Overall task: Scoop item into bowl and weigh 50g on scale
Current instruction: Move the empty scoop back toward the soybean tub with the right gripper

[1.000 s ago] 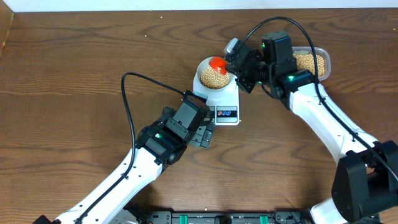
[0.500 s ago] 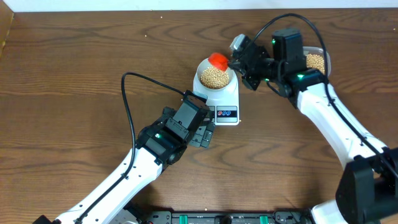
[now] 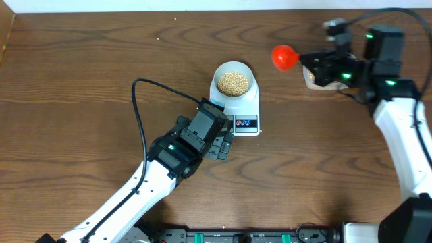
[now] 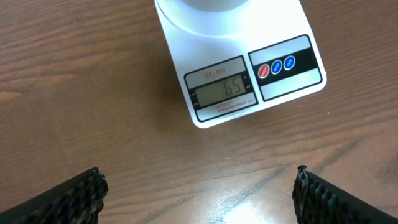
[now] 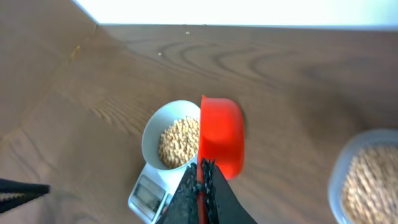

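Here, the left arm reaches in from the near edge of the wooden counter (image 3: 81, 81), and the left fingers (image 4: 68, 198) stand wide apart with nothing between them, above bare wood just in front of the scale (image 3: 247, 106). The scale sits about midway along the counter, nearer the far edge than the near one, its front edge facing the left arm; its display (image 4: 222, 92) reads 65, and a red and two blue buttons (image 4: 277, 67) lie just to the right of it. The bowl (image 3: 233, 66) rests on the scale's platform and holds a heap of the beans (image 3: 233, 82). To the right of the bowl, and well apart from it, a red scoop (image 3: 284, 57) hangs in the air, tipped on its side. The right fingers (image 5: 214, 199) are clamped on its handle. Whether the scoop carries any beans cannot be told. Near the counter's far right corner sits a clear tub (image 5: 339, 163) of more beans, partly hidden under the right arm.
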